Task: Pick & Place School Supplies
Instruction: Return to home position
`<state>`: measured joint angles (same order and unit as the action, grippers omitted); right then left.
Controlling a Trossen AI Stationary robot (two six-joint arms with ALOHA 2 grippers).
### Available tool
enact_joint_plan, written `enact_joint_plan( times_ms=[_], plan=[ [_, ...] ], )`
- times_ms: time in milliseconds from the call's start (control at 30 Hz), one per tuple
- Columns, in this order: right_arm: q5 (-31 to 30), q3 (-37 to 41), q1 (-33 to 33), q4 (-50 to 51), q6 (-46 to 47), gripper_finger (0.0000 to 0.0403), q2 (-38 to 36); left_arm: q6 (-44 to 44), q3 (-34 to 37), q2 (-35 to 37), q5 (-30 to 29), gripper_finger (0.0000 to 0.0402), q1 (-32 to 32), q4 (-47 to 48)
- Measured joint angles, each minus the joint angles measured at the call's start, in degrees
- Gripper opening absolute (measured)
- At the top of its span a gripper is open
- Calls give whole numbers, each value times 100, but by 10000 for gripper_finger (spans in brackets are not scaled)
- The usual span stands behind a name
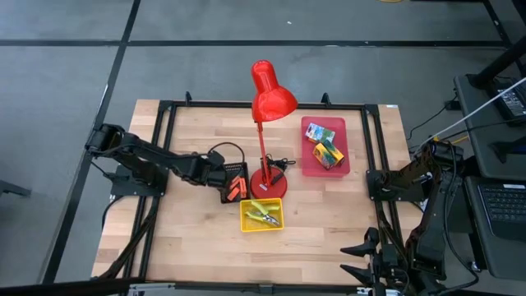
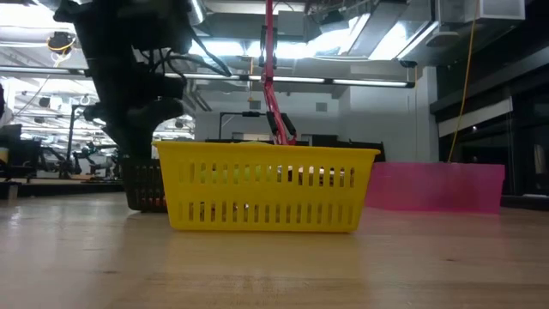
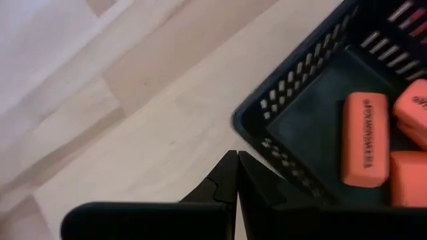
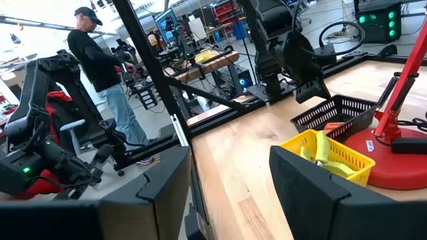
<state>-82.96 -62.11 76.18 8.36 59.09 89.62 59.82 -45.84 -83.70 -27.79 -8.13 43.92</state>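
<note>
My left gripper [image 3: 237, 160] is shut and points down at the bare table, just outside a corner of the black tray [image 3: 293, 110]. It shows in the high view at the tray's left side [image 1: 219, 176]. Several orange pieces [image 3: 365, 139] lie inside that tray. Two pliers with yellow-green handles [image 1: 263, 215] lie in the yellow tray [image 1: 261, 228]. Crayon boxes [image 1: 327, 150] lie in the pink tray [image 1: 306, 164]. My right gripper [image 4: 230, 193] stands open and level near the table's near right corner [image 1: 357, 258], holding nothing.
A tall red desk lamp [image 1: 271, 99] stands with its round base [image 1: 269, 182] between the black and pink trays. A black frame [image 1: 164, 148] runs around the tabletop. Bare wood lies at the near left. A person [image 4: 100, 60] stands beyond the table.
</note>
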Motion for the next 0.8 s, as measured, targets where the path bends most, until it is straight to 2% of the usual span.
enact_joint_plan(
  times_ms=[133, 233, 333, 433, 533, 600, 700, 800],
  plan=[
    [-1, 0, 0, 1, -62, 208, 0, -146, 0, -1, -448, 2, -112, 104],
    [-18, 0, 3, -1, -147, 208, 0, -715, 0, 133, -820, 2, -373, 60],
    [-113, 0, 60, 2, -153, 208, 2, -950, 43, 545, -1476, 2, -953, 27],
    [-189, 0, 108, 0, -151, 208, 4, -1744, 442, 1229, -1943, 2, -1694, -970],
    [-197, 0, 114, 4, -207, 208, 4, -2830, 1199, 2043, -1720, 2, -2265, -2790],
    [-206, 0, 114, 2, -299, 208, 0, -3605, 1809, 2526, -1333, 2, -2329, -4085],
    [-229, 0, 114, 0, -436, 208, -56, -4721, 2525, 3019, -277, 2, -1810, -5868],
    [-329, 0, 101, -28, -524, 208, -124, -5450, 2912, 3273, 526, 2, -990, -6646]
  ],
)
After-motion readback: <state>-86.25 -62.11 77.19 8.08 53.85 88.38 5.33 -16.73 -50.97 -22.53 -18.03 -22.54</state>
